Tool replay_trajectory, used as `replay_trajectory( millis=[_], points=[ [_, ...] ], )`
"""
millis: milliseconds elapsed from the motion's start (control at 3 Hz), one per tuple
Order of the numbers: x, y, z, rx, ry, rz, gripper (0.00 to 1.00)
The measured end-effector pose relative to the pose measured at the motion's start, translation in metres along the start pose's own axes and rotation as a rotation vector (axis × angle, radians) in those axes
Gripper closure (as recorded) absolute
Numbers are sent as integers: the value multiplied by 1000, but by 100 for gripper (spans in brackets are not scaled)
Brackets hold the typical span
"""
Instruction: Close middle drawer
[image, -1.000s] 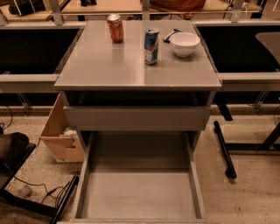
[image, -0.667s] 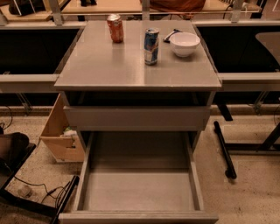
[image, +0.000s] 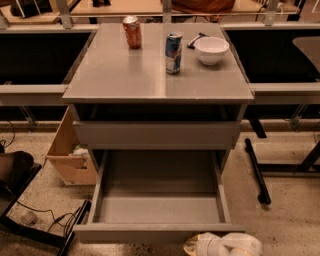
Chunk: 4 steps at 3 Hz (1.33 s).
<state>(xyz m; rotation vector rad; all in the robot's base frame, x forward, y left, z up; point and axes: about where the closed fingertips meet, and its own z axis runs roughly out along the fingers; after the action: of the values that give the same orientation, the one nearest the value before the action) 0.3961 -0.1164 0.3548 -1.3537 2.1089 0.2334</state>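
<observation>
The middle drawer (image: 159, 200) stands pulled far out toward the near side below the cabinet top, empty, its plain front panel nearest the camera. It looks stiff and light on slides, with no handle, so a flat push on the panel's centre should suit. The gripper (image: 227, 245) sits just near-right of that panel; whether it is spread cannot be told.

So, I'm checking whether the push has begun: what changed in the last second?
The gripper has come into view at the bottom edge, right at the front of the middle drawer, which has slid a little toward the cabinet. The red can, blue can, bowl and upper drawer stayed put.
</observation>
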Motion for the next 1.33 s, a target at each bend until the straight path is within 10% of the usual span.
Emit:
replay_trajectory(
  millis=[1333],
  points=[
    [-31,-102,27,42,-77,-86,100]
  ],
)
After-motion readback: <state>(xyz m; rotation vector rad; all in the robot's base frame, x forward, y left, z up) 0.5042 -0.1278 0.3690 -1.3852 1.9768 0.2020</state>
